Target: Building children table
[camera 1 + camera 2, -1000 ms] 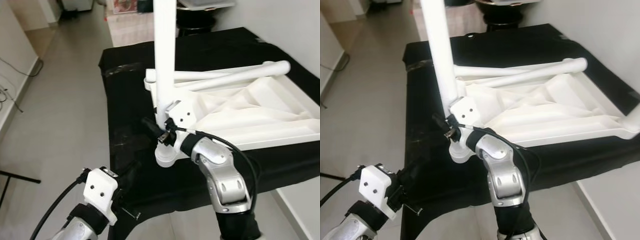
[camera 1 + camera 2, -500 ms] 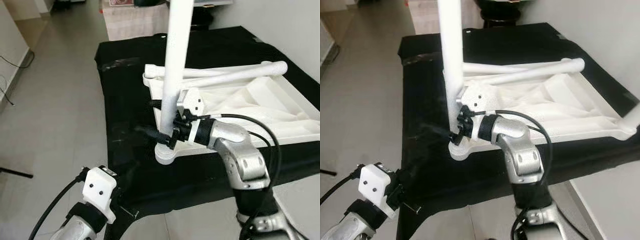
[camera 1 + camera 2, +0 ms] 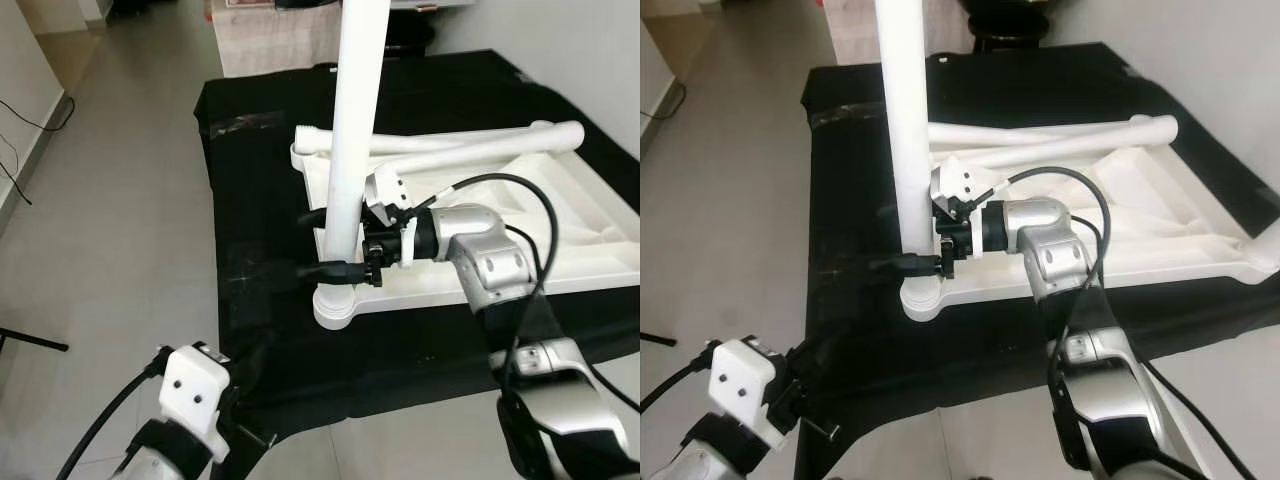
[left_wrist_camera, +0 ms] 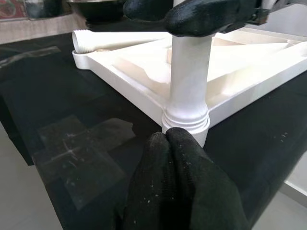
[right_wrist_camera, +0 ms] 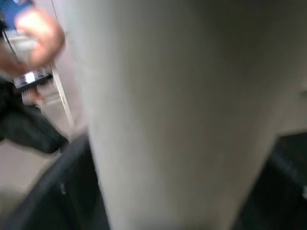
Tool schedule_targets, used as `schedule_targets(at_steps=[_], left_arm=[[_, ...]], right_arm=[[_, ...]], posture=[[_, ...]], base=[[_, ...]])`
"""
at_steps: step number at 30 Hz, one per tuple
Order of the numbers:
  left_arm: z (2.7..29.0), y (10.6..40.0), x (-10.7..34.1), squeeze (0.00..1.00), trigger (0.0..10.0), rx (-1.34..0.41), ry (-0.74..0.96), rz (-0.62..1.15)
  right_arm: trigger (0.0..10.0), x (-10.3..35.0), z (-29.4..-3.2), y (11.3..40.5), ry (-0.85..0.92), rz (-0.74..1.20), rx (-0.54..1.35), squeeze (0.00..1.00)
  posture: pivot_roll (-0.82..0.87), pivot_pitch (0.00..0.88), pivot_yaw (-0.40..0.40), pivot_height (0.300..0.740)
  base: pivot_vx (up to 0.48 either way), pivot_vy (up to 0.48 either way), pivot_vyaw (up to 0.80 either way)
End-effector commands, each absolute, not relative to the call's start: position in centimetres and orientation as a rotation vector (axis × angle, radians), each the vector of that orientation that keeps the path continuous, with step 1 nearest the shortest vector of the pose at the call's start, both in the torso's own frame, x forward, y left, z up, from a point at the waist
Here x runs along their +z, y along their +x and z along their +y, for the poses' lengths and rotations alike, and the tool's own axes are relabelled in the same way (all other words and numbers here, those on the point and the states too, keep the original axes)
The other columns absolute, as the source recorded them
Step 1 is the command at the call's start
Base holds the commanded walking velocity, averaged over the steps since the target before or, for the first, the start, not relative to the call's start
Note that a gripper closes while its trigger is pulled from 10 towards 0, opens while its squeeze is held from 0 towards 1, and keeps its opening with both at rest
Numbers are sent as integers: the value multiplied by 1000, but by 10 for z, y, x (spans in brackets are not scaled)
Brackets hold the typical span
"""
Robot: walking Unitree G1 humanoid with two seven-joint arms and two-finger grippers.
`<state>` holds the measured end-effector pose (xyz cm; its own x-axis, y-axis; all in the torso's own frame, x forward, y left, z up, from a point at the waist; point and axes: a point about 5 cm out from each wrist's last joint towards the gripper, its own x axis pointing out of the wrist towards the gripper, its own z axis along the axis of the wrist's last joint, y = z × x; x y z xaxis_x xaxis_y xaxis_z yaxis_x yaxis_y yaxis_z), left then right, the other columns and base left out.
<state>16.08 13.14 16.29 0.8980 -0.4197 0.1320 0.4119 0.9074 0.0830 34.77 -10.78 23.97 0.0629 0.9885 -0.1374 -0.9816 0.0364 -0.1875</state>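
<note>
1. Broadly, the black-draped counter (image 3: 250,150) carries the upturned white tabletop (image 3: 520,215).
2. Its upright leg (image 3: 350,150) stands vertical in the 7 o'clock corner socket.
3. Right tool (image 3: 335,245) reaches from 3 o'clock, fingers straddling the leg's base, apparently gripping.
4. Left tool (image 4: 180,191), fingers pressed together and empty, hangs farther off at 6 o'clock.

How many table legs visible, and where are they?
3. One upright leg stands in the tabletop's near corner socket with the right gripper around it. Two loose legs lie across the upturned tabletop. Others may be hidden.
</note>
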Motion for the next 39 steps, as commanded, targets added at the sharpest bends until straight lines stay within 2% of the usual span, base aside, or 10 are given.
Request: schedule_targets(at_steps=[1,17,21,22,24,25,26,28,38,39], left_arm=[[130,157,164,0,10000,-444,57,-139],[130,154,164,0,10000,-448,52,-129],[130,156,164,0,10000,-444,50,-134],[131,157,163,0,10000,-441,51,-137],[131,157,163,0,10000,-441,51,-137],[132,160,164,0,10000,-438,51,-142],[132,160,164,0,10000,-438,51,-142],[134,166,163,0,10000,-446,53,-146],[138,175,160,0,10000,-440,51,-151],[139,178,161,0,10000,-427,53,-157]], right_arm=[[0,239,-108,348,-236,-38,1552,0],[0,234,-129,351,-178,-26,1573,0],[0,214,-127,339,-144,-26,1284,0],[0,193,-114,336,-157,2,950,0],[0,193,-114,336,-157,2,950,0],[0,174,-103,317,-167,22,737,0],[0,174,-103,317,-167,22,737,0],[0,166,-94,302,-247,-5,537,0],[0,164,-85,311,-269,6,587,0],[10000,170,-83,312,-235,24,661,0]], posture=[[142,206,-14,740],[119,221,-14,740],[94,210,-32,740],[69,210,-25,740],[69,210,-25,740],[50,208,-9,740],[50,208,-9,740],[44,178,4,740],[40,146,-6,740],[40,142,-4,740]], base=[[0,0,0],[0,0,0],[0,0,0],[0,0,0],[0,0,0],[0,0,0],[0,0,0],[0,0,0],[0,0,0],[0,0,0]])
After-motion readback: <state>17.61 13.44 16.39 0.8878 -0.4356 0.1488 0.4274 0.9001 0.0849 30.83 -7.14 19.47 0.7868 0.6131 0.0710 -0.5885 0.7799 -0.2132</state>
